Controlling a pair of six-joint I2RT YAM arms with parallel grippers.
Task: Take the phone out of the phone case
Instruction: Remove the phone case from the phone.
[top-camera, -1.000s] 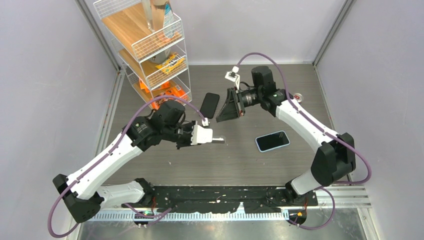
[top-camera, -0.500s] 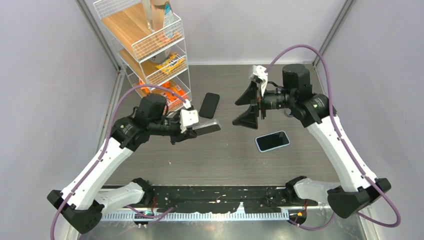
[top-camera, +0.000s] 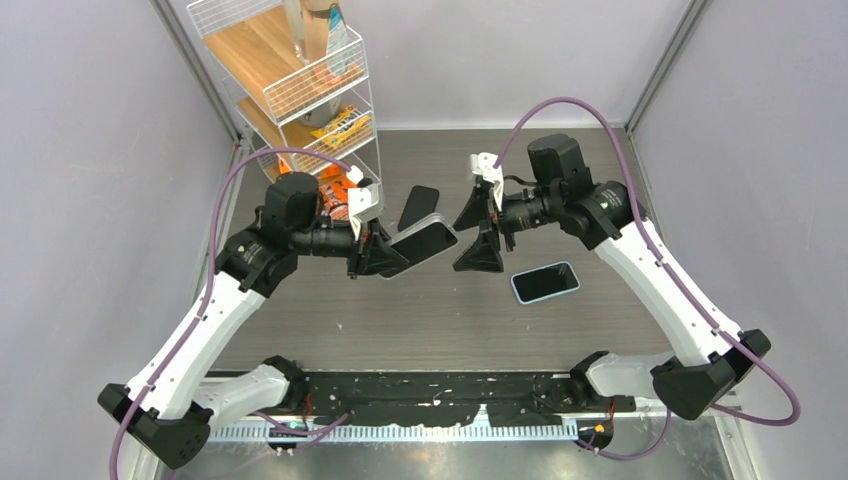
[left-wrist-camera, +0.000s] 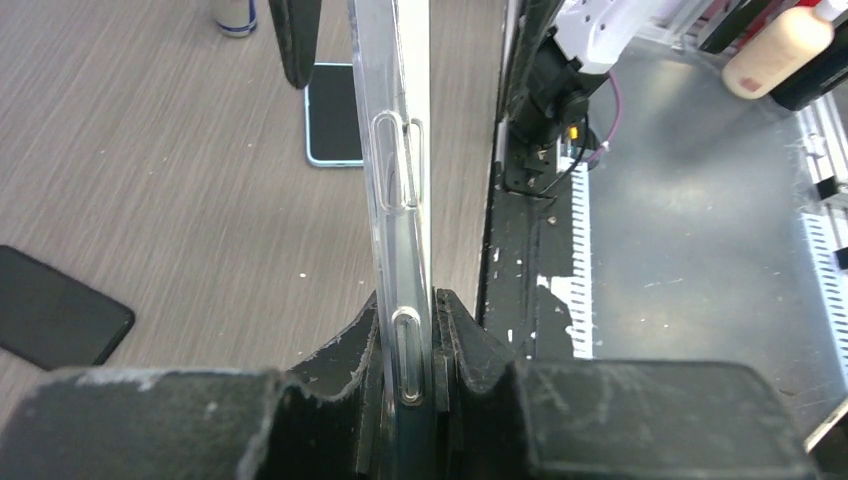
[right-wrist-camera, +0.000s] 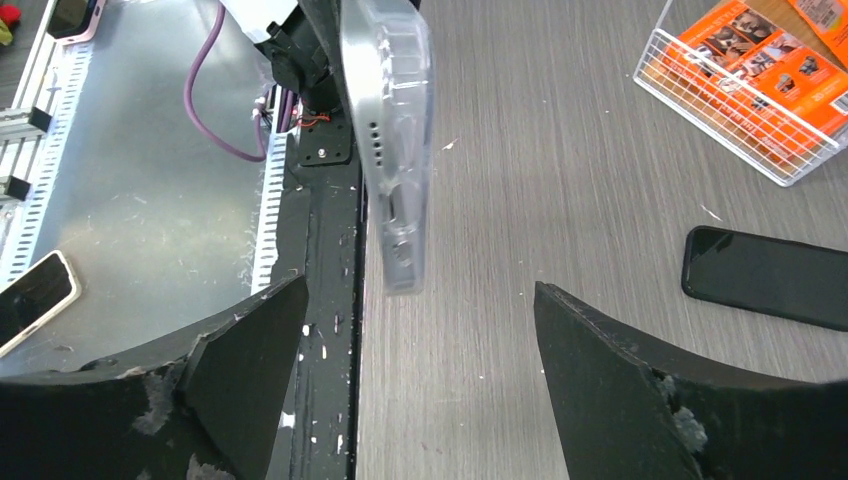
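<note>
A phone in a clear phone case (top-camera: 425, 240) hangs in the air over the middle of the table. My left gripper (top-camera: 385, 255) is shut on its near end. In the left wrist view the case's edge (left-wrist-camera: 400, 180) with its button cut-outs runs straight out from between my left gripper's (left-wrist-camera: 410, 340) jaws. My right gripper (top-camera: 472, 235) is open and faces the free end of the case. In the right wrist view that end (right-wrist-camera: 390, 130) hangs just beyond the wide gap of my right gripper (right-wrist-camera: 420, 287), touching neither finger.
A bare black phone (top-camera: 420, 203) lies on the table behind the held one. A phone in a light-blue case (top-camera: 545, 282) lies at the right. A wire shelf rack (top-camera: 300, 90) with orange packets stands at the back left.
My left arm has swung the cased phone up and turned it. My right gripper has opened wide, pulled back, then come in to face the phone's free end.
</note>
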